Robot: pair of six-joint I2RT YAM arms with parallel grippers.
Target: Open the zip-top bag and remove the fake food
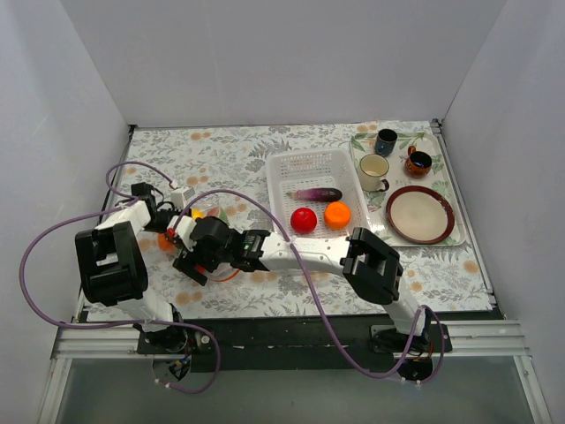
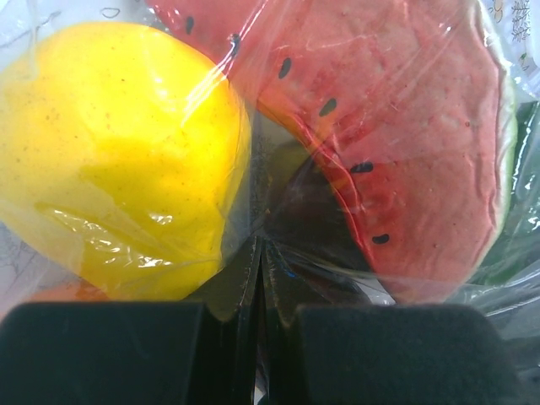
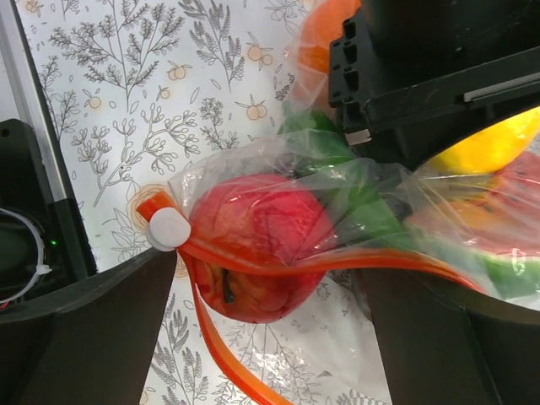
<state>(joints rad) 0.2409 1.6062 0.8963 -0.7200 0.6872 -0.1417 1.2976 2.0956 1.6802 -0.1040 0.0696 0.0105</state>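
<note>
The zip-top bag [image 1: 212,215] lies at the left of the table, mostly hidden under both grippers. My left gripper [image 1: 169,231] is shut, pinching the clear film of the bag [image 2: 270,211]. Through the film I see a yellow fruit [image 2: 118,152] and a watermelon slice [image 2: 405,126]. My right gripper [image 1: 196,258] is open, its fingers wide on either side of a red apple [image 3: 253,245] at the bag's mouth. The orange zip strip [image 3: 337,263] is parted, with its white slider [image 3: 169,228] at the end. A green piece [image 3: 371,211] sits deeper inside.
A white perforated basket [image 1: 282,172] stands mid-table and holds a purple eggplant [image 1: 318,193], a red ball [image 1: 304,220] and an orange [image 1: 337,214]. A tray [image 1: 446,177] at the right carries three mugs and a plate [image 1: 420,215]. White walls enclose the table.
</note>
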